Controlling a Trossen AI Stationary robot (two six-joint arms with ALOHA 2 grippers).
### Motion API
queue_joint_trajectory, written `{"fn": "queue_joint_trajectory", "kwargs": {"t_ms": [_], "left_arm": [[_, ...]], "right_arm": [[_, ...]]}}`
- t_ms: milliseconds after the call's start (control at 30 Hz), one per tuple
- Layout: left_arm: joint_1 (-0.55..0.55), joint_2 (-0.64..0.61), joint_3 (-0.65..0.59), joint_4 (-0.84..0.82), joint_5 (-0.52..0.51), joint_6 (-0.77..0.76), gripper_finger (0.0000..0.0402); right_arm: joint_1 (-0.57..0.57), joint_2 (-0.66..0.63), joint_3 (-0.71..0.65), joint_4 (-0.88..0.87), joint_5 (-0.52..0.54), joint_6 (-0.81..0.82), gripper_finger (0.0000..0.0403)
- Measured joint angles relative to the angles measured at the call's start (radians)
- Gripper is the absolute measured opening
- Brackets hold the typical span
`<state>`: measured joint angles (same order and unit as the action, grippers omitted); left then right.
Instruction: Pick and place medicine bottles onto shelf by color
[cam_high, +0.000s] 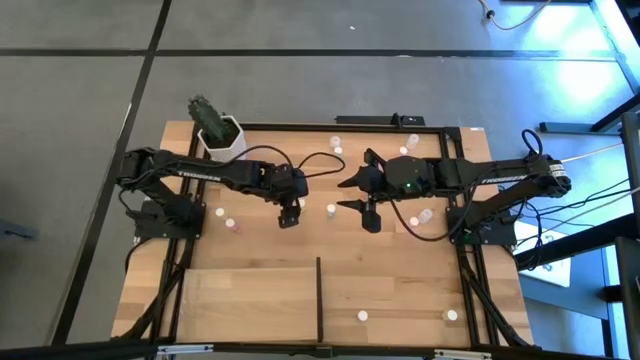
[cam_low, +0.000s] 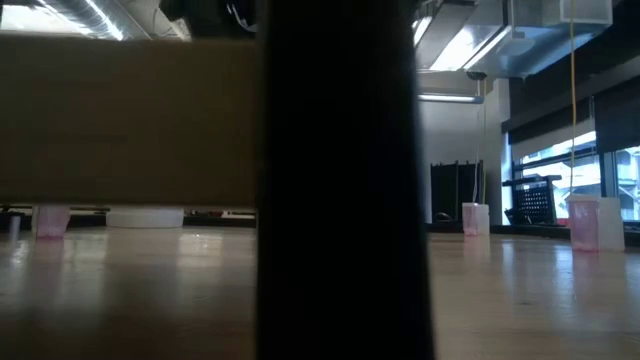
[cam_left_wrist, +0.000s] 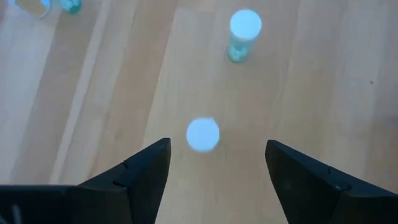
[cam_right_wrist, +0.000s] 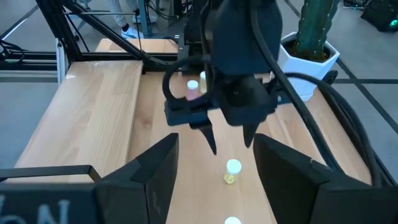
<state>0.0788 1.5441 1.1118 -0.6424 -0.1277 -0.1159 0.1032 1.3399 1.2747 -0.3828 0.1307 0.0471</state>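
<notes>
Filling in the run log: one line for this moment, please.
left hand: open above white-capped bottle | right hand: open, waiting mid-table | held: nothing

No text can be read in full. Pale lettering runs along the forearm of the left arm (cam_high: 190, 172), well behind the left gripper (cam_high: 289, 215), and along the forearm of the right arm (cam_high: 500, 180); both are too small to make out. On the dark housing (cam_right_wrist: 43, 208) just behind the right gripper (cam_right_wrist: 216, 143), faint large letters are cut off at the edge; only what looks like an O and an N shows.
</notes>
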Motion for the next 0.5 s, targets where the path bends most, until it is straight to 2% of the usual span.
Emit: {"fn": "queue_joint_trajectory", "kwargs": {"t_ms": [333, 500], "left_arm": [[0.05, 0.091, 0.0, 0.008, 0.067, 0.017, 0.0257], [0.055, 0.118, 0.0, 0.019, 0.066, 0.069, 0.0257]], "right_arm": [[0.0, 0.0, 0.0, -0.001, 0.0, 0.0, 0.021], [0.0, 0.0, 0.0, -0.001, 0.0, 0.0, 0.021]]}}
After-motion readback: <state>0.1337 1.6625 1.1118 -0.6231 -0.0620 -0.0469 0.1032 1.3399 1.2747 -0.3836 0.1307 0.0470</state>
